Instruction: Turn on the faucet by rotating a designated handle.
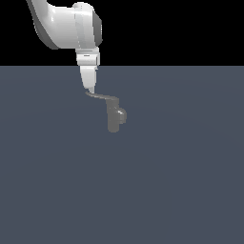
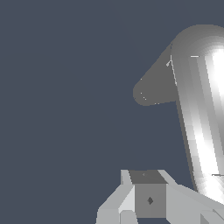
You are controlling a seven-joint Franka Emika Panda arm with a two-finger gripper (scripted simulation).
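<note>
Black emptiness sits behind a broad, flat, slate-blue counter (image 1: 181, 190) that fills most of the exterior view. From the upper part of the exterior view's left, the white arm (image 1: 71, 26) reaches down over it, its bulky wrist narrowing to the gripper (image 1: 89, 88), which points straight down.

Near the middle of the counter, a little toward the back, stands the faucet (image 1: 114, 119), a small grey upright cylinder with a rounded stub spout (image 1: 123, 115) on the side toward the exterior view's right. From its top the handle (image 1: 101, 96) juts out toward the exterior view's left, thin and flat. The gripper's tip meets the far end of that lever, touching it or very nearly so.

Whether the fingers are spread or pressed together I cannot tell; from outside they merge into one pale wedge, and the wrist view shows only grey blocks of the gripper (image 2: 148, 197) beside the bright, curved faucet (image 2: 197, 109).

As I judge it, the approach is done and contact looks made. The turning itself is left: the lever must be swept round the faucet's upright axis.
</note>
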